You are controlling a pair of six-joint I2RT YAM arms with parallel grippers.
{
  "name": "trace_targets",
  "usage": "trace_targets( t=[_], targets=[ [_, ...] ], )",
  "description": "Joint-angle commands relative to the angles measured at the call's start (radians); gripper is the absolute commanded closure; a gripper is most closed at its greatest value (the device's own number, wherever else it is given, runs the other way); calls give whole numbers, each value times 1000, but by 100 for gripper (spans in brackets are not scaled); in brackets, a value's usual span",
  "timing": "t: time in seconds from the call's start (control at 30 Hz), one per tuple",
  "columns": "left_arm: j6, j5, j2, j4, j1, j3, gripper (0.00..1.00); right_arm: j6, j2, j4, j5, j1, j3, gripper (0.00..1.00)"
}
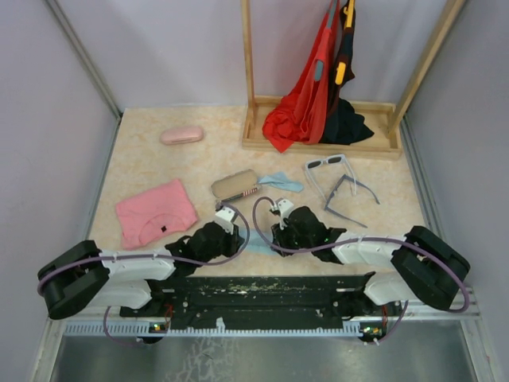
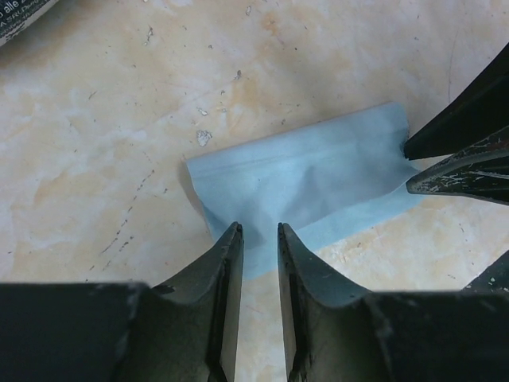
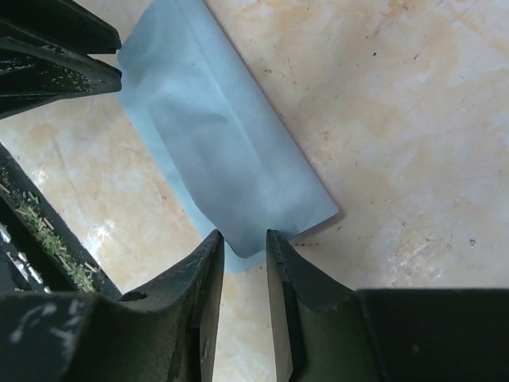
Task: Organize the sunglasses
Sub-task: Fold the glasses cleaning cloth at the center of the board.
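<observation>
The white-framed sunglasses (image 1: 326, 162) lie open on the table at the back right. The thin grey pair (image 1: 351, 196) lies just to their right, nearer me. A folded light-blue cloth (image 2: 302, 187) (image 3: 223, 151) (image 1: 258, 246) lies flat between my two grippers. My left gripper (image 2: 259, 229) (image 1: 243, 240) stands over the cloth's left end, jaws slightly apart with nothing pinched. Over the other end is my right gripper (image 3: 242, 235) (image 1: 274, 239), also slightly open and empty. Each wrist view shows the other gripper's fingers (image 2: 461, 159) (image 3: 64, 56) at the cloth's far end.
A tan glasses case (image 1: 235, 185) and a second blue cloth (image 1: 280, 182) lie just beyond the grippers. A pink case (image 1: 181, 135) sits at the back left, a folded pink cloth (image 1: 155, 212) at the left. A wooden rack (image 1: 318, 143) with red and black clothes stands at the back.
</observation>
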Motion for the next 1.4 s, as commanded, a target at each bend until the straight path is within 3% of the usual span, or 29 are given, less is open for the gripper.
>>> trace_targets(
  t=[0.0,0.23,0.43,0.57,0.73,1.0,1.37],
  targets=[
    [-35,-13,-48,-36,-16,-16,69,4,-56,11,-31,8,-13,70],
    [-120,-46,-212,-183,-40,-50,66,22,-198,-82,-1,8,-43,67],
    [-168,-181,-341,-291,-18,-34,42,192,-336,-143,218,9,-71,64],
    [-139,-106,-296,-273,77,13,39,311,-318,-144,283,7,-51,60],
    [-103,2,-133,-226,159,86,38,422,-237,-113,289,5,-12,54],
    [-57,123,45,-195,173,185,41,528,-210,-48,345,-8,-35,48],
    [-77,210,88,-342,161,223,56,523,-276,-68,365,-22,-81,49]
  ],
)
